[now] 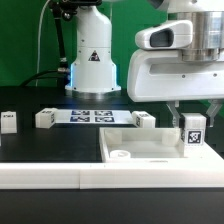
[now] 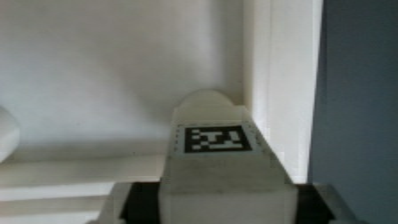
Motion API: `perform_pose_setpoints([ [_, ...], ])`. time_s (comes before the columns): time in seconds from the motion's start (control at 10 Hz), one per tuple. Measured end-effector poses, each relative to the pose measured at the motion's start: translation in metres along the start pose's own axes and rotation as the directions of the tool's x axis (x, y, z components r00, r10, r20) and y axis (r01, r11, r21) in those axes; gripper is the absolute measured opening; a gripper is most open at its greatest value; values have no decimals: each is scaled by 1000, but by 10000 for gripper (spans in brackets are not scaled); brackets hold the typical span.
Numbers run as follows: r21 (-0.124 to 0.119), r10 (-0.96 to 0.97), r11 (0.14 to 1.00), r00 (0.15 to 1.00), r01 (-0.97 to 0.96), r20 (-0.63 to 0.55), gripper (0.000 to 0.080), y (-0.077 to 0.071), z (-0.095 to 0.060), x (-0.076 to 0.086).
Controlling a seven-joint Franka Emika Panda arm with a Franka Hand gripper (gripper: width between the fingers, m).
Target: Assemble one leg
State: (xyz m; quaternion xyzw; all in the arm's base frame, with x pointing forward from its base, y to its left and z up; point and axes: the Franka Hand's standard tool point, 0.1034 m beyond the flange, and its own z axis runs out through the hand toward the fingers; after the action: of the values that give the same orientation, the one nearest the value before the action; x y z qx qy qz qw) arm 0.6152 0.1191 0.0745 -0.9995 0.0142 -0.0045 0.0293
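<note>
One arm: a white robot arm hangs over a black bench (image 1: 30, 145), its tool (image 1: 192, 118) pointing straight down above the large panel.
Tool state: narrow, its two fingers (image 1: 174, 116) closed on the top of the leg, one on each side.
Leg: a small white upright post (image 1: 191, 135) with a black-and-white square tag on its facing side. It stands at the panel's corner toward the exterior view's right, held in the tool.
Leg, wrist view: the leg (image 2: 217, 150) fills the lower middle, its tag (image 2: 219, 138) facing the camera, close beside the panel's raised white rim (image 2: 281, 70). Whether its foot touches the panel floor I cannot tell.
Large panel: a white square tray-like panel (image 1: 150, 147) with a raised rim, lying flat on the bench nearest the camera. A raised round post (image 1: 121, 156) shows on its floor, well apart from the leg.
Marker board: a thin flat white board (image 1: 92, 116) with several tags lies beyond the panel, farther from the camera.
Other parts: three small white blocks rest beyond the panel, two just beside the marker board's ends (image 1: 44, 119) (image 1: 144, 120), one farther toward the exterior view's left (image 1: 8, 121).
</note>
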Motion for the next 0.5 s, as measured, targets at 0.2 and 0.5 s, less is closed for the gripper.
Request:
perform_pose_setpoints([
  [0.2, 15, 161, 987, 987, -161, 1, 291, 3, -1, 2],
  [0.5, 8, 444, 896, 896, -444, -2, 292, 11, 0, 2],
])
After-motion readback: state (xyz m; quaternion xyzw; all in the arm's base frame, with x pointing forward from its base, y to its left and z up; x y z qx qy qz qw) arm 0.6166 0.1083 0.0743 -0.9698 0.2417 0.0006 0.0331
